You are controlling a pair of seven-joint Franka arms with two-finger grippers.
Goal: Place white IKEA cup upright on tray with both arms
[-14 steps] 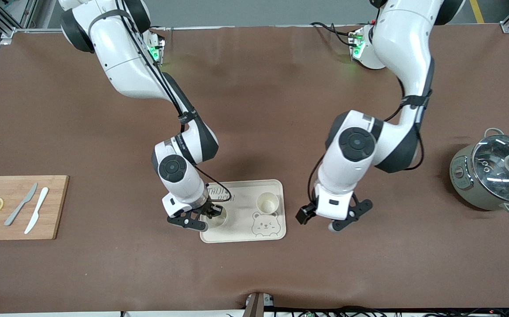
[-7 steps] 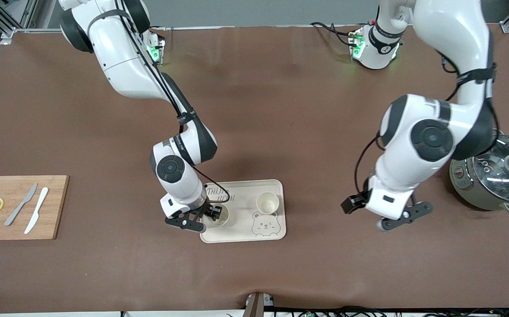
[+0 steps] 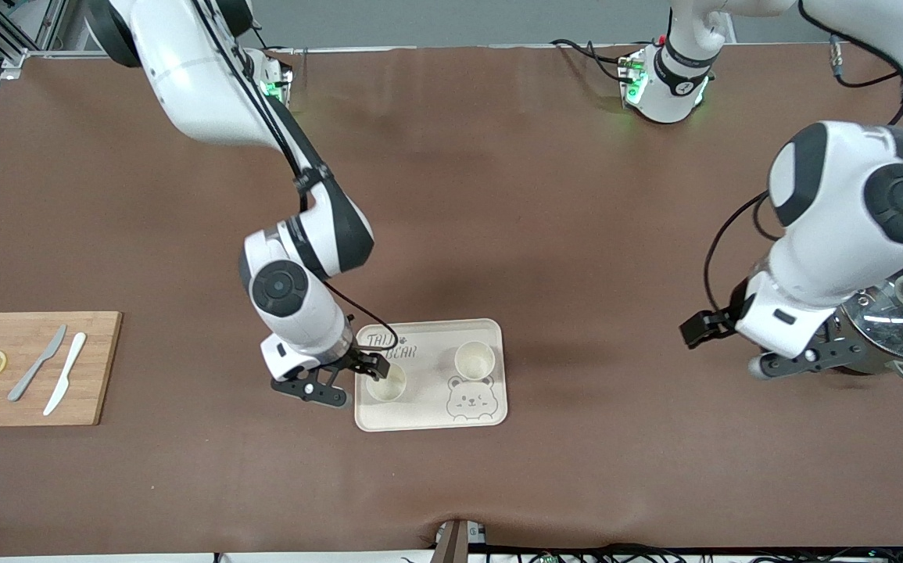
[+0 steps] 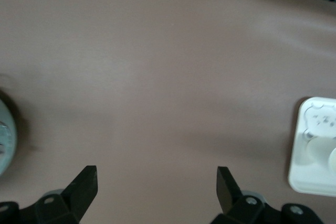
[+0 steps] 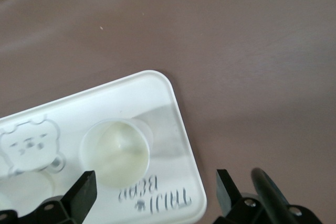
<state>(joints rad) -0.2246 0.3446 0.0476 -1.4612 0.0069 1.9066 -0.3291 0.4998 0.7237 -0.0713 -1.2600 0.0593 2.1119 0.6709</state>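
The cream tray with "TAIJI BEAR" lettering lies near the table's middle. Two white cups stand upright on it: one toward the right arm's end, the other toward the left arm's end. My right gripper is open and empty, over the tray's edge beside the first cup. Its wrist view shows the tray, that cup and my open right gripper. My left gripper is open and empty over bare table next to the pot. In its own wrist view the left gripper is open, with the tray's end at the edge.
A grey pot with a glass lid stands at the left arm's end, close under the left hand. A wooden cutting board with two knives and lemon slices lies at the right arm's end.
The left arm has swung from beside the tray out to the pot. The right gripper has drawn back from the cup, which stays upright on the tray.
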